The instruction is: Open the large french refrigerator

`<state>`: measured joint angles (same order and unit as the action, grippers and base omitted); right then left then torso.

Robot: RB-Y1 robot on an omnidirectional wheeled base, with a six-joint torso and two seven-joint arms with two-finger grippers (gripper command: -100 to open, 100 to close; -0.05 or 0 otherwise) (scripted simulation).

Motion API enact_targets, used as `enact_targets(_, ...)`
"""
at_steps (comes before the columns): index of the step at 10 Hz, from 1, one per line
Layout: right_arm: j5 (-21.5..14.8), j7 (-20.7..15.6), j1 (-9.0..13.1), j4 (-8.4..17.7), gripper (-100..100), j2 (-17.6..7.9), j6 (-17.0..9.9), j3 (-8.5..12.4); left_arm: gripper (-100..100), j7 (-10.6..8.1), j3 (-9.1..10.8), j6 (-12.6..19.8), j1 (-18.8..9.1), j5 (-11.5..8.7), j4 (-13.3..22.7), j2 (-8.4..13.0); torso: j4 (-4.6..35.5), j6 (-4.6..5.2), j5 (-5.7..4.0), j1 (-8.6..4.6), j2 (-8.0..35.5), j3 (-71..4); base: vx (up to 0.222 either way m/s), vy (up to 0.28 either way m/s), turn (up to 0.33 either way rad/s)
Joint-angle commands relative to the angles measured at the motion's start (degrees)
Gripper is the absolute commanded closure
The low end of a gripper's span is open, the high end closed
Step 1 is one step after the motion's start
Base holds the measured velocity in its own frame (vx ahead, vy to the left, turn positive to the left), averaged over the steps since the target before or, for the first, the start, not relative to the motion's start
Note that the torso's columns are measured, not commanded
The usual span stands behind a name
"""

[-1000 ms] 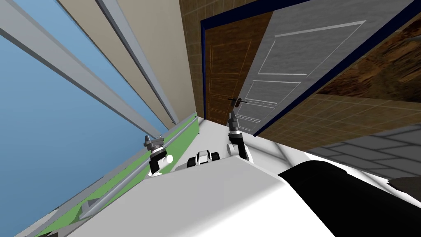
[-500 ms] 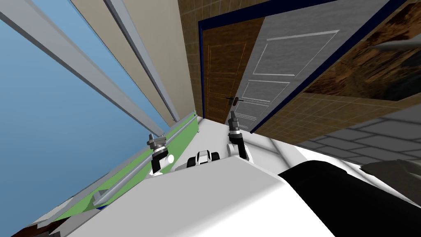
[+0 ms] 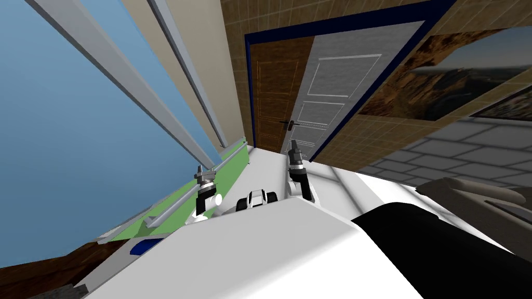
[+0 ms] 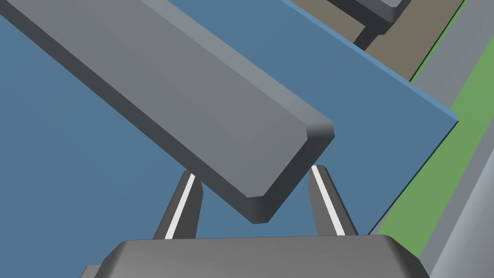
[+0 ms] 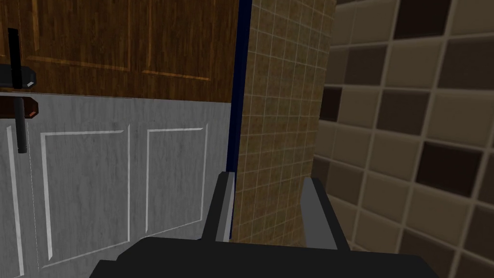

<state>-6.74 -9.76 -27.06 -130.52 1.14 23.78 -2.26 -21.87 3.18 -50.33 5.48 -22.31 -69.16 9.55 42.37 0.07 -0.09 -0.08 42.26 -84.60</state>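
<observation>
The refrigerator stands at my left with a blue door [image 3: 62, 130] and a beige door [image 3: 213, 78] beside it, each bearing a long grey bar handle. Under them runs a green drawer front [image 3: 228, 166] with its own grey bar. My left gripper [image 3: 203, 174] is at the lower end of the blue door's handle [image 3: 119, 78]. In the left wrist view that handle's end [image 4: 193, 96] lies between the two fingers [image 4: 183, 207], and the gripper [image 4: 253, 171] is still open around it. My right gripper [image 3: 294, 145] hangs in front of me, open [image 5: 267, 178] with nothing between its fingers.
Ahead is a navy-framed doorway with a brown door [image 3: 270, 98] and a grey panelled door [image 3: 322, 104] with a dark lever [image 3: 288, 123]. Tan tiled wall with a landscape picture [image 3: 441, 78] is to the right. A grey rounded object [image 3: 478, 192] lies low right.
My head view has swung, bringing brown floor in at the lower left and the picture in at the right. The left fingers are still open around the handle's end. The right arm holds still.
</observation>
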Motion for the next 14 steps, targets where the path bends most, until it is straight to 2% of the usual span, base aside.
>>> enact_targets(1, 0.00, 0.00, 0.00, 0.00, 0, 0.00, 0.00, 0.00, 100, -1.72, -2.64, 0.95, -0.49, 1.20, -0.45, 0.82, -0.06, 0.06, 0.02, -0.17, -0.06, -0.01, -0.251, 0.011, -0.081)
enact_targets(2, 0.00, 0.00, 0.00, 0.00, 0, 0.00, 0.00, 0.00, 100, -1.09, -1.80, 0.87, -0.04, 0.83, -0.85, 0.53, -0.05, 0.16, 0.01, -0.31, 0.07, 0.07, -0.130, 0.005, -0.028)
enact_targets(3, 0.00, 0.00, -0.02, 0.00, 0, 0.01, 0.00, -0.01, 100, -2.58, -4.22, 1.11, 0.36, 1.77, -1.43, 1.20, -0.01, -0.03, -0.07, -0.18, -0.26, -0.11, -0.184, 0.039, -0.135)
enact_targets(4, 0.00, 0.00, 0.00, 0.00, 0, 0.00, 0.00, 0.00, 100, -2.58, -4.22, 1.11, 0.36, 1.77, -1.43, 1.20, -0.04, 0.27, 0.02, -0.15, -0.05, -0.04, -0.220, 0.116, -0.124)
enact_targets(7, 0.00, 0.00, -0.01, 0.00, 0, -0.01, 0.00, 0.01, 100, -4.68, -7.43, 1.04, 0.69, 3.03, -2.34, 2.35, 0.02, -0.02, -0.01, -0.03, 0.04, 0.02, -0.169, 0.097, -0.128)
enact_targets(12, 0.00, 0.00, 0.00, 0.00, 0, 0.00, 0.00, 0.00, 100, -8.19, -12.78, 0.92, 1.22, 5.13, -3.87, 4.27, -0.01, 0.04, 0.02, -0.19, 0.11, 0.10, -0.234, 0.096, -0.143)
enact_targets(14, 0.00, 0.00, -0.02, 0.00, 0, 0.00, 0.00, 0.00, 100, -8.19, -12.56, 0.60, 0.84, 5.03, -2.57, 4.16, 0.01, 0.03, -0.05, -0.25, -0.20, -0.10, -0.127, 0.040, -0.034)
